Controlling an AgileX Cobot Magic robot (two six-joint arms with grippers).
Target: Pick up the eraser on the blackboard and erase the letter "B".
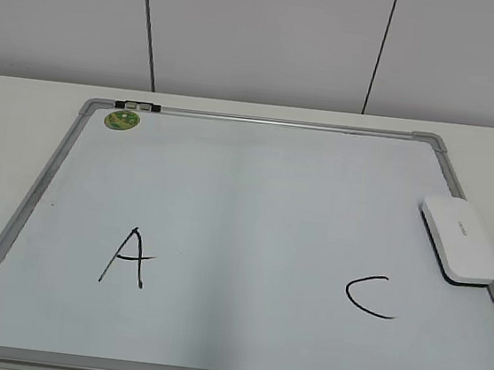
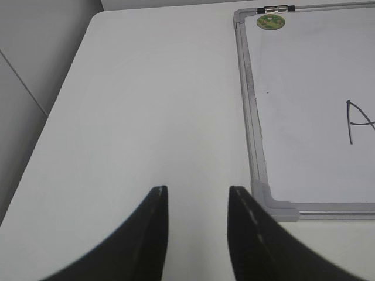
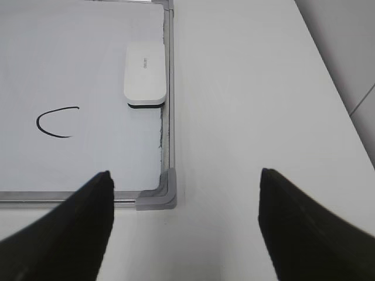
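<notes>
The blackboard [image 1: 255, 195] lies flat on the white tabletop [image 1: 25, 97]. Its surface shows a black "A" [image 1: 127, 257] at lower left and a black "C" [image 1: 370, 296] at lower right. The space between them is bare: no letter "B" is visible in any view, and no clear smear marks its place. Judged from this, the erasing appears complete, or the letter was never there; the pictures cannot settle which.

The eraser [image 1: 459, 239] rests on the board at its right edge, touching or just beside the frame, above the "C". Nothing grips it. The right wrist view confirms it lying flat along the frame rail.

The left gripper [image 2: 193, 196] hangs over bare tabletop outside the board's near left corner, jaws narrowly parted and empty. The right gripper [image 3: 184, 178] hangs near the board's near right corner, jaws spread wide and empty.

A green sticker [image 1: 121, 120] and a small clip [image 1: 138, 104] sit at the far left corner.

If the task stands as done, nothing remains.
</notes>
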